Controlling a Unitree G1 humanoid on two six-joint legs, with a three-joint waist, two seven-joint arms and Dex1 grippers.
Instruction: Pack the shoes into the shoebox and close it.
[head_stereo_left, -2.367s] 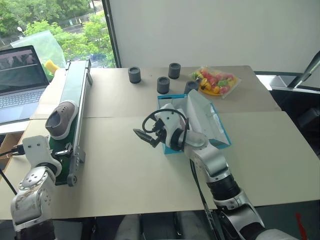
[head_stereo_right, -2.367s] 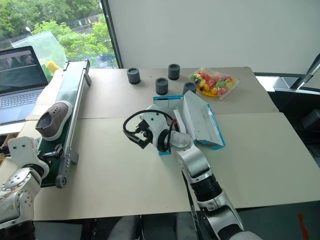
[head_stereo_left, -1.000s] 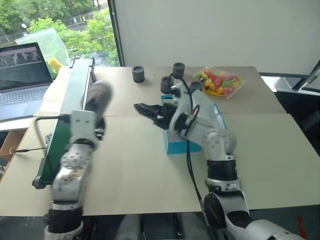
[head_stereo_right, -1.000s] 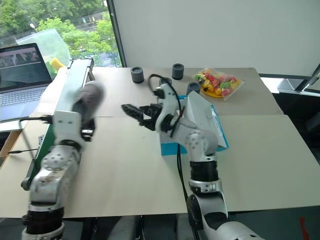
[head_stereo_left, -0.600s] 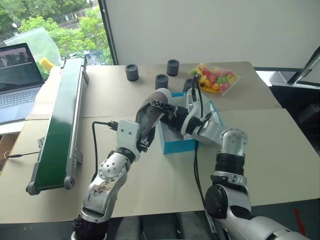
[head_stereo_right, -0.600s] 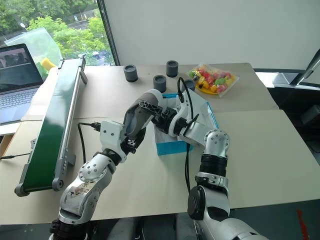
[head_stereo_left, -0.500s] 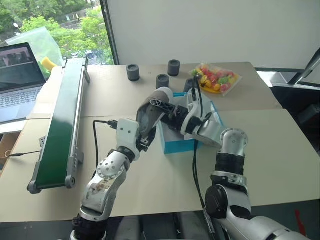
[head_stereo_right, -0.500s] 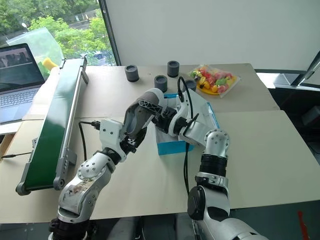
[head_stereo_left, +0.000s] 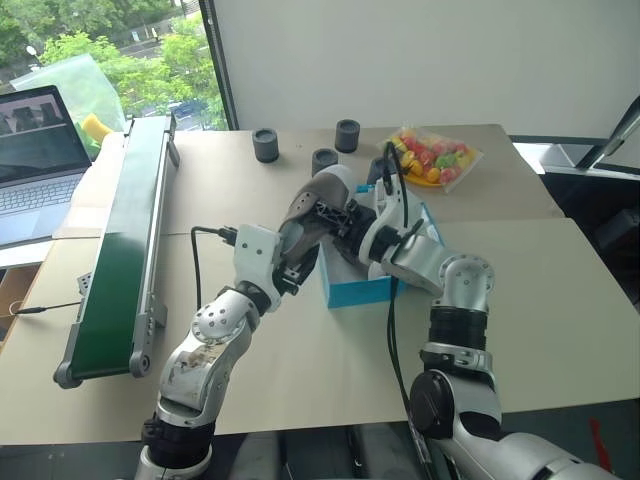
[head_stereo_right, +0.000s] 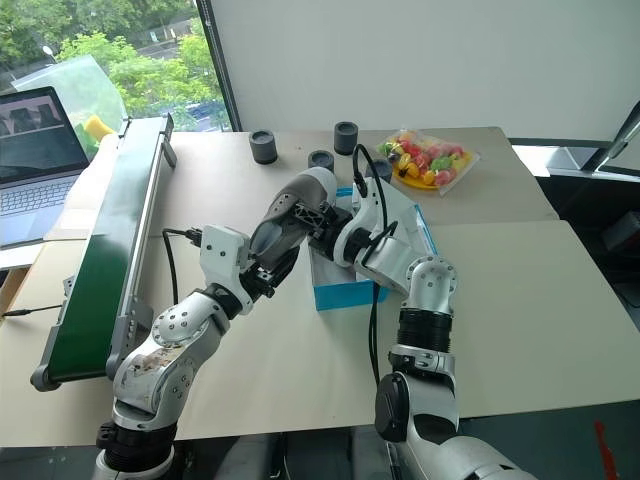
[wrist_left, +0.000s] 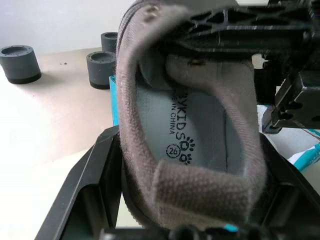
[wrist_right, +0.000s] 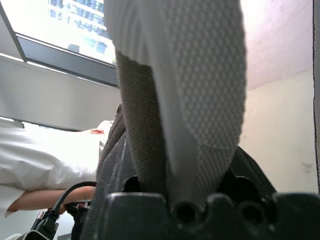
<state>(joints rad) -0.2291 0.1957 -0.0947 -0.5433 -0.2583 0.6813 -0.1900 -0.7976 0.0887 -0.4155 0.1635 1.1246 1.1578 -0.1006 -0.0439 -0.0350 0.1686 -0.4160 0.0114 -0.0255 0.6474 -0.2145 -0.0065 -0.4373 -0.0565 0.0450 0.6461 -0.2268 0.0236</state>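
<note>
Grey shoe (head_stereo_left: 310, 215) is hanging over the cyan shoebox (head_stereo_left: 362, 288) on the counter (head_stereo_left: 520, 300); our left gripper (wrist_left: 187, 200) jaws are clamping its heel, right gripper (wrist_right: 182, 197) jaws are closing on its toe; mistimed release risks dropping it outside.

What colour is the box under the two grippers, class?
The shoebox is bright cyan-blue; the left eye view shows it best.

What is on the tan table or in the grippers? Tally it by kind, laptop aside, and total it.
Shoes: 2
Shoebox: 1
Dark grey cylinders: 4
Bag of colourful pieces: 1
Green conveyor: 1
Total: 9
</note>
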